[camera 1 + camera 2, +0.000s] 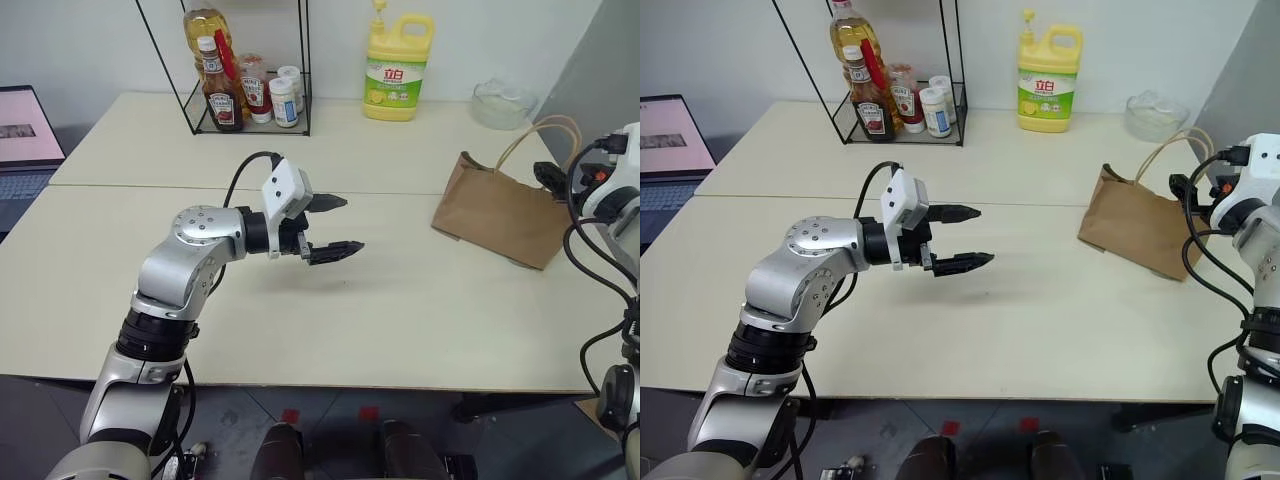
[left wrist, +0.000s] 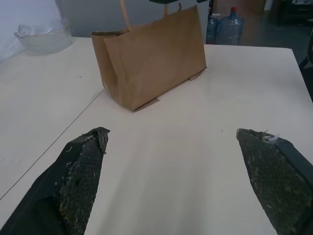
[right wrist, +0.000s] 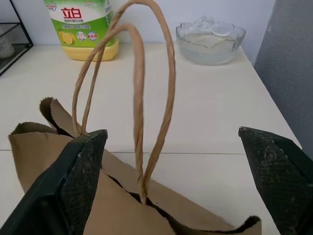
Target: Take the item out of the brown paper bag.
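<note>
Brown paper bag (image 1: 500, 215) upright on table (image 1: 400, 310), mouth open, bottle inside not visible, right gripper (image 3: 183, 161) wide open beside bag handles (image 3: 142, 98), left gripper (image 1: 333, 226) wide open over mid-table.

This looks like an indoor lab or office room set up as a test bench, dressed with household goods rather than a real kitchen. Two plain cream tables (image 1: 400, 300) stand pushed together against a bare white wall. A black wire rack (image 1: 250, 95) holds ketchup bottles (image 1: 222, 95), an oil bottle and small white jars, and a yellow detergent jug (image 1: 398, 68) and a clear glass bowl (image 1: 502, 103) stand apart along the back. An open laptop (image 1: 28, 140) sits at the far left. Large blue water-cooler bottles (image 2: 230, 24) stand on the dark floor beyond the table, and red tape marks (image 1: 290, 415) dot the floor beneath it.
</note>
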Robot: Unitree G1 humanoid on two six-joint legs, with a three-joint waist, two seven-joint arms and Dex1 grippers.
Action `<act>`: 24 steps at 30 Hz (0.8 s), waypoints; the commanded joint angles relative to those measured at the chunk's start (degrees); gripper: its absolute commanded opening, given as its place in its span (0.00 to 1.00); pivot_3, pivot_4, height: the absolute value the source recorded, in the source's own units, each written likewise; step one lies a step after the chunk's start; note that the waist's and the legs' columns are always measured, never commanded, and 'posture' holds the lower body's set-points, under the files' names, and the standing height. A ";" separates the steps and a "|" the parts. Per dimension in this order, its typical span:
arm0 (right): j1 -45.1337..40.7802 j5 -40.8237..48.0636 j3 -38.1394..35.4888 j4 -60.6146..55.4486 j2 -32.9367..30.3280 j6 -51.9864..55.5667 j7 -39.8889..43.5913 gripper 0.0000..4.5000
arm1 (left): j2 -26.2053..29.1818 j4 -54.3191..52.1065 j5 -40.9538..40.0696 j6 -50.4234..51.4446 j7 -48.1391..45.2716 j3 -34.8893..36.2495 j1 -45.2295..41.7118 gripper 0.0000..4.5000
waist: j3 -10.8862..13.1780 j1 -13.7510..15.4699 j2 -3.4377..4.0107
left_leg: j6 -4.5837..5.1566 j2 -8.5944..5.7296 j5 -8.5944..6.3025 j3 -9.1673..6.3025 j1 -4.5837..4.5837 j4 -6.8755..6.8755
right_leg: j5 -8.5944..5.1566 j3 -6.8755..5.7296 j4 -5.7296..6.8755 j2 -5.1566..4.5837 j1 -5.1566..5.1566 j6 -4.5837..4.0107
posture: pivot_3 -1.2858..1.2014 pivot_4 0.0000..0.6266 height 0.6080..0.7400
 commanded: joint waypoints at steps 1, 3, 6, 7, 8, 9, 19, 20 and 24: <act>-2.77 -0.04 -0.22 1.13 -1.10 -1.88 1.65 1.00 | 0.25 -1.02 0.16 -1.69 -0.15 0.61 -0.72 0.99 | 0.01 0.01 0.01 | 0.00 0.00 0.00 0.00 0.00 0.00 | 0.00 -0.01 0.00 0.00 0.00 0.00 | 0.52 0.24 1.00; -3.61 -0.02 -0.24 2.04 -0.73 -2.34 1.91 0.92 | 0.22 -0.81 0.35 -2.04 -0.19 0.52 -0.66 1.00 | 0.04 0.00 0.04 | 0.00 -0.01 0.00 -0.01 0.00 0.00 | 0.00 -0.01 0.00 -0.01 0.00 0.00 | 0.52 0.24 1.00; -4.69 -0.22 0.04 3.16 -0.72 -2.99 2.09 0.72 | 0.13 -0.59 0.51 -2.39 -0.26 0.34 -0.72 1.00 | 0.05 0.01 0.04 | 0.00 -0.02 0.00 0.00 0.00 0.00 | 0.00 -0.01 0.00 -0.03 0.00 0.00 | 0.52 0.24 1.00; -5.03 -0.21 0.07 3.50 -0.76 -3.15 2.16 0.64 | 0.10 -0.51 0.58 -2.49 -0.29 0.29 -0.78 1.00 | 0.06 0.01 0.05 | 0.00 -0.03 0.00 0.00 0.00 0.01 | 0.00 -0.02 0.00 -0.04 0.00 0.00 | 0.52 0.24 1.00; -5.29 -0.19 0.08 3.74 -0.81 -3.28 2.27 0.55 | 0.08 -0.43 0.65 -2.56 -0.31 0.25 -0.83 1.00 | 0.06 0.00 0.05 | 0.00 -0.04 0.00 0.00 0.00 0.01 | 0.00 -0.01 0.00 -0.05 0.00 0.00 | 0.52 0.24 1.00; -5.49 -0.21 0.10 3.92 -0.89 -3.37 2.37 0.47 | 0.05 -0.35 0.71 -2.63 -0.31 0.22 -0.87 1.00 | 0.07 0.01 0.07 | 0.00 -0.04 0.00 0.00 0.00 0.01 | 0.00 -0.01 0.01 -0.06 0.00 0.00 | 0.52 0.24 1.00; -7.18 0.09 3.12 -1.06 -1.22 -1.74 4.50 0.01 | 1.59 1.38 1.40 -2.75 -0.17 1.37 0.21 1.00 | 0.11 -0.15 0.13 | 0.00 -0.10 0.00 -0.01 0.00 0.01 | 0.00 -0.02 0.01 -0.11 0.00 0.00 | 0.52 0.24 1.00; -7.48 -0.04 3.71 -1.66 -1.28 -1.65 4.82 0.01 | 2.02 1.46 1.30 -2.45 -0.09 1.75 0.57 1.00 | 0.12 -0.20 0.14 | 0.00 -0.10 0.00 -0.01 0.00 0.01 | 0.00 -0.02 0.02 -0.11 -0.01 0.00 | 0.52 0.24 1.00; -9.10 -0.66 6.21 -3.75 -1.60 -1.61 6.23 0.01 | 5.26 0.92 0.63 -1.46 -1.15 3.12 3.14 1.00 | 0.21 -0.49 0.23 | 0.00 -0.10 0.00 -0.01 -0.02 0.00 | 0.00 -0.02 0.02 -0.13 -0.03 0.00 | 0.52 0.24 1.00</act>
